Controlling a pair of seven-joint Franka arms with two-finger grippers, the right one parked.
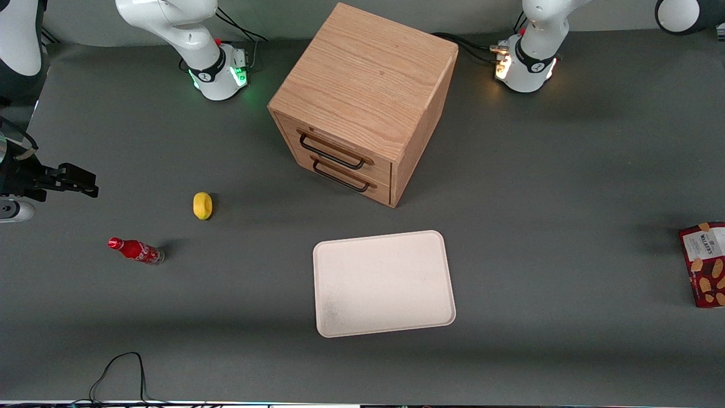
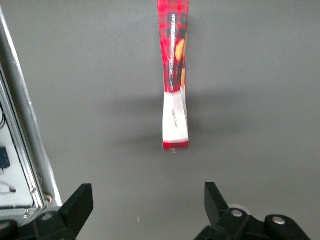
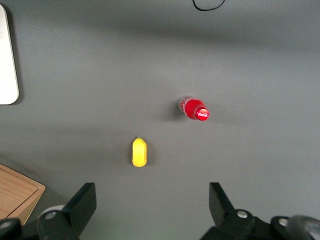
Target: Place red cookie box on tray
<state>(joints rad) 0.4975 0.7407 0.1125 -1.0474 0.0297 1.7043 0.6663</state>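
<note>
Fingers (image 2: 75,205) of the left arm's black two-finger gripper (image 2: 147,207) stand wide apart with nothing between them, hovering above bare grey table short of the flat dark-red tartan cookie box (image 2: 173,75). In the wrist view the box stands on edge, slim, its white end panel nearest the gripper; no contact. Front view: same box (image 1: 704,264) at the working arm's end of the table, well apart from the large cream-white rectangular tray (image 1: 383,283), which lies in front of the oak-coloured wooden two-drawer cabinet (image 1: 362,102) and carries nothing. Toward the parked arm's end: small yellow lemon-like object (image 1: 202,205) and small red cola bottle (image 1: 136,250), neither involved. Progress judgement: early approach stage only. Nothing done yet; remaining are closing in on the box, gripping across its thin sides, lifting, carrying it to the tray and releasing. Limits of view: box is cut off by the frame edge in the front view, and its upper end runs out of the wrist view; the working gripper itself does not appear in the front view; label print is mostly unreadable.
</note>
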